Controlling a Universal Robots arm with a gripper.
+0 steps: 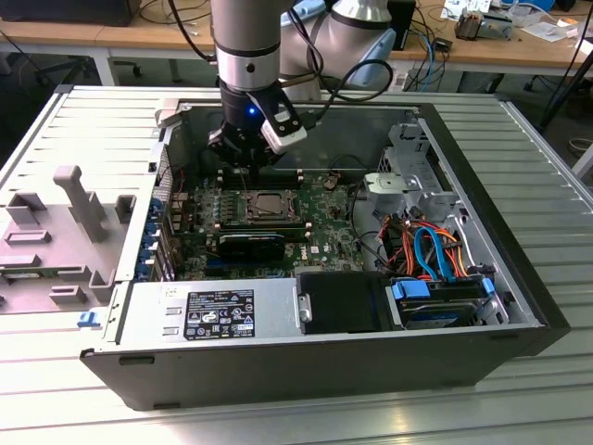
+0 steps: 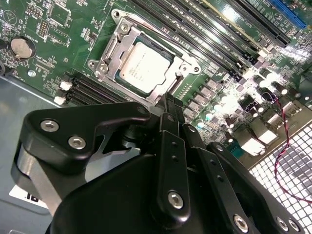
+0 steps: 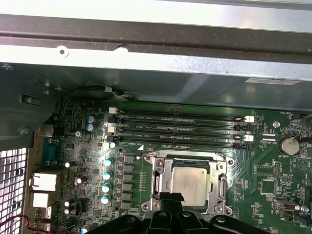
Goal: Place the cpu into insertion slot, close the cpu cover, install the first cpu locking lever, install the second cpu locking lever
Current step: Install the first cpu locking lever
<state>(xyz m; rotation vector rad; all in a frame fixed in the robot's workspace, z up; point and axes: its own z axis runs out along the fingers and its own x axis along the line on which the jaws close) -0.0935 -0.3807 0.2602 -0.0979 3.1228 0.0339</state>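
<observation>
Hovering just beside one cpu (image 2: 145,61) seated under one cpu cover (image 2: 111,57), the gripper (image 2: 168,105) is closed, empty.

Robotics lab or electronics workshop. Landmark: open desktop computer case (image 1: 306,306), side panel off, motherboard (image 1: 278,222) exposed. Case lies on ribbed aluminium table (image 1: 519,167). Grey moulded fixture tray (image 1: 65,232) just beside case, on exterior view's left. Robot arm (image 1: 246,56) reaches down into case. Behind case: wooden workbenches (image 1: 482,46) strewn with cables, small electronic parts. Dark floor between benches.
</observation>
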